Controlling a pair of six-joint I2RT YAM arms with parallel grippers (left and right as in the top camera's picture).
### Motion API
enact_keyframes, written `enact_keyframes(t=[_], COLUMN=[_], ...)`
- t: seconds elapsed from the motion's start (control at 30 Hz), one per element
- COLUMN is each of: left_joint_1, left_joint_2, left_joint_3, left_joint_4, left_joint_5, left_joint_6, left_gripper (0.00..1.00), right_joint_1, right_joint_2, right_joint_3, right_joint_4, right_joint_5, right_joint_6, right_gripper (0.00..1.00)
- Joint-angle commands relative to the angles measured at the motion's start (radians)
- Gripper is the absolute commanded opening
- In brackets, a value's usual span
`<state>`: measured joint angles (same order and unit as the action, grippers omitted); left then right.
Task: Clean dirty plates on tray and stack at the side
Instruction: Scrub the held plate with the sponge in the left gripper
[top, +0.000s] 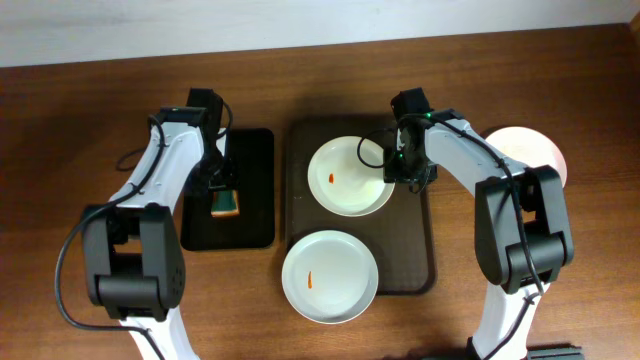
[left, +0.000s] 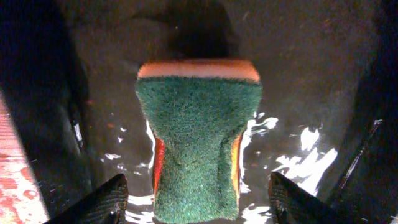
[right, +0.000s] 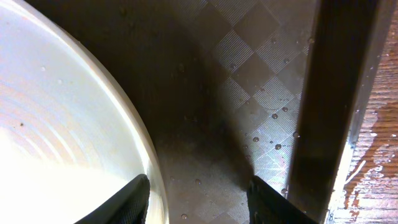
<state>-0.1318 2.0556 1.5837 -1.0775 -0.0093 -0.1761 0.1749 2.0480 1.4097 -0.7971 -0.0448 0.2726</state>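
Observation:
Two white plates lie on the dark brown tray (top: 415, 255): a far plate (top: 350, 175) and a near plate (top: 329, 277), each with a small orange-red smear. A third white plate (top: 535, 150) lies on the table at the right, partly hidden by the right arm. My right gripper (top: 408, 172) is open over the far plate's right rim (right: 74, 124), one finger over the plate and one over the tray (right: 249, 68). My left gripper (top: 222, 190) is open, its fingers on either side of a green-and-yellow sponge (left: 198, 143) on the black tray (top: 255, 225).
The glossy black tray (left: 298, 81) is wet and lies left of the brown tray. The brown tray's raised rim (right: 323, 93) runs beside the right gripper, with wet wooden table (right: 376, 162) beyond it.

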Motion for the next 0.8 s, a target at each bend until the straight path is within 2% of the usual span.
enact_keyframes(t=[0.0, 0.17, 0.2, 0.23, 0.27, 0.4, 0.43, 0.47, 0.5, 0.6, 0.63, 0.7, 0.77], left_joint_1=[-0.003, -0.005, -0.005, -0.005, -0.005, -0.005, -0.005, -0.006, -0.011, -0.050, -0.071, -0.110, -0.167], left_joint_2=[-0.025, -0.021, -0.021, -0.021, -0.025, -0.047, -0.057, -0.067, -0.071, -0.070, -0.070, -0.070, -0.067], left_joint_3=[-0.001, -0.166, -0.182, -0.182, -0.177, -0.056, 0.005, 0.073, 0.132, 0.229, 0.229, 0.228, 0.228], left_joint_4=[0.023, 0.169, 0.186, 0.187, 0.184, 0.076, 0.034, -0.005, -0.027, 0.002, 0.031, 0.066, 0.114], left_joint_5=[-0.040, -0.036, -0.035, -0.032, -0.010, 0.055, 0.089, 0.131, 0.180, 0.291, 0.303, 0.306, 0.302], left_joint_6=[0.010, 0.010, 0.010, 0.010, 0.010, 0.010, 0.010, 0.010, 0.010, 0.009, 0.009, -0.019, -0.050], left_gripper=[0.38, 0.30, 0.21, 0.02, 0.00, 0.00, 0.00, 0.00, 0.00, 0.00, 0.00, 0.00, 0.00], right_joint_1=[-0.006, -0.006, -0.006, -0.006, -0.006, -0.006, -0.006, -0.006, -0.006, -0.006, -0.006, -0.006, -0.006], right_joint_2=[-0.009, -0.009, -0.009, -0.009, -0.009, -0.009, -0.009, -0.009, -0.009, -0.009, -0.009, -0.009, -0.009], right_joint_3=[-0.002, -0.002, -0.002, -0.002, -0.002, -0.002, -0.002, -0.002, -0.002, -0.002, -0.002, -0.002, -0.002], right_joint_4=[0.001, 0.000, 0.001, 0.002, 0.005, 0.007, 0.008, 0.007, 0.008, 0.047, 0.065, 0.052, 0.024], right_joint_5=[0.012, 0.012, 0.012, 0.012, 0.012, 0.012, 0.012, 0.012, 0.012, 0.005, -0.016, -0.068, -0.076], right_joint_6=[-0.006, -0.006, -0.006, -0.006, -0.006, -0.051, -0.092, -0.131, -0.138, -0.160, -0.190, -0.171, -0.007], right_gripper=[0.52, 0.52, 0.52, 0.52, 0.52, 0.50, 0.42, 0.26, 0.20, 0.24, 0.17, 0.04, 0.04])
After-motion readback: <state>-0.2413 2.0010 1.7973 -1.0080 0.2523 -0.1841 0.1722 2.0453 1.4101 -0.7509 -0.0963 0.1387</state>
